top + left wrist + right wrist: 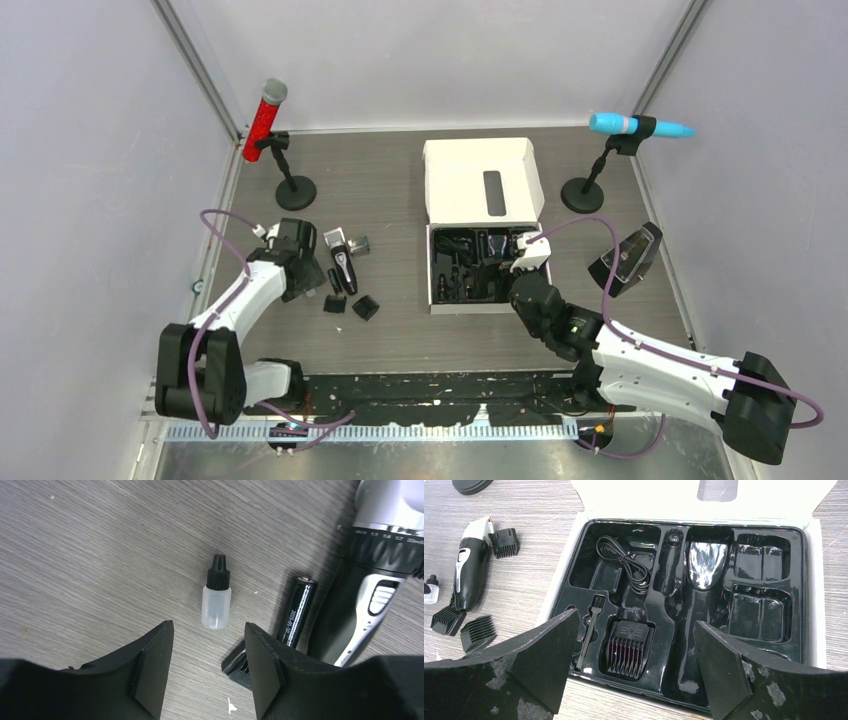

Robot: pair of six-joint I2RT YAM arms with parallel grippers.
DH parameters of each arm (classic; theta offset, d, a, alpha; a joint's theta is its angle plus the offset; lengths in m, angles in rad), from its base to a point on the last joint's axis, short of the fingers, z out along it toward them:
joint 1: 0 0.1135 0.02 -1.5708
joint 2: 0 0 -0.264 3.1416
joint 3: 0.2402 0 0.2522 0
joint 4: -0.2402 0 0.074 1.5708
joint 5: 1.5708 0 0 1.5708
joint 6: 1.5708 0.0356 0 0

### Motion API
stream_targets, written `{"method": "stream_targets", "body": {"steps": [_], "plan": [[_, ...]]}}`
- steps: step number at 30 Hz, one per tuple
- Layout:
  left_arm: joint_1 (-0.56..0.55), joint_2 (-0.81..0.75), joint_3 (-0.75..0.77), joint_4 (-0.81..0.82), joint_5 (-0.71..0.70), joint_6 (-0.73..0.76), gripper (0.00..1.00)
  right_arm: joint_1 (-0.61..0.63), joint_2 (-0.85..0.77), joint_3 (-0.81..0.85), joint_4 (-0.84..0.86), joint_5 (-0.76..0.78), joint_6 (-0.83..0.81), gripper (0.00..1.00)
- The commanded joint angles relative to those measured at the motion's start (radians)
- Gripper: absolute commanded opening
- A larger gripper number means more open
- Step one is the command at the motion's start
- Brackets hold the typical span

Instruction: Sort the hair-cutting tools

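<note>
While the red microphone (265, 118) stood at the far left of the table (390, 190), the left fingers (152, 667) hung moderately apart over the wood, gripping nothing. Just ahead of their gap sat a small clear bottle (216, 602) with a black cap. To its right lay a slim black cylinder (297, 612) with white print. Just beside that was the black-and-silver hair clipper (367, 587), flat on the table outside the box. Loose around it were a first comb attachment (504, 542) beside its blade end, and a second comb (446, 620) and a third comb (478, 632) at its tail end. Further right the white box (480, 165) stood open. Its black tray (694, 630) held a fourth comb (629, 650), a small brush (591, 630) and a coiled cable (626, 565). The right fingers (536, 667) were spread wide above the tray's near edge, empty. The blue microphone (635, 125) stood far right.
</note>
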Motion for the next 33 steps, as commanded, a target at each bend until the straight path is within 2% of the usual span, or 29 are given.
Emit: {"method": "stream_targets", "body": {"steps": [1,3,10,17,23,26,33], "plan": [[0.007,0.062,0.011,0.072,0.006,-0.018,0.55,-0.007,-0.002,0.002,0.053,0.027,0.004,0.95],[0.007,0.091,0.018,0.076,0.016,-0.017,0.49,-0.008,-0.002,0.002,0.052,0.028,0.005,0.95],[0.014,0.161,0.044,0.076,0.038,-0.011,0.43,-0.011,-0.006,0.0,0.048,0.028,0.008,0.96],[0.018,0.149,0.038,0.08,0.044,-0.006,0.3,-0.014,0.001,0.002,0.044,0.027,0.005,0.95],[0.018,0.068,0.003,0.09,0.078,0.005,0.2,-0.014,0.038,0.044,-0.01,0.025,-0.002,0.95],[0.017,-0.001,-0.012,0.086,0.098,0.015,0.19,-0.015,0.046,0.064,-0.038,0.012,-0.004,0.95],[0.011,-0.19,-0.06,0.147,0.269,0.029,0.15,-0.015,0.06,0.158,-0.124,-0.036,0.003,0.95]]}}
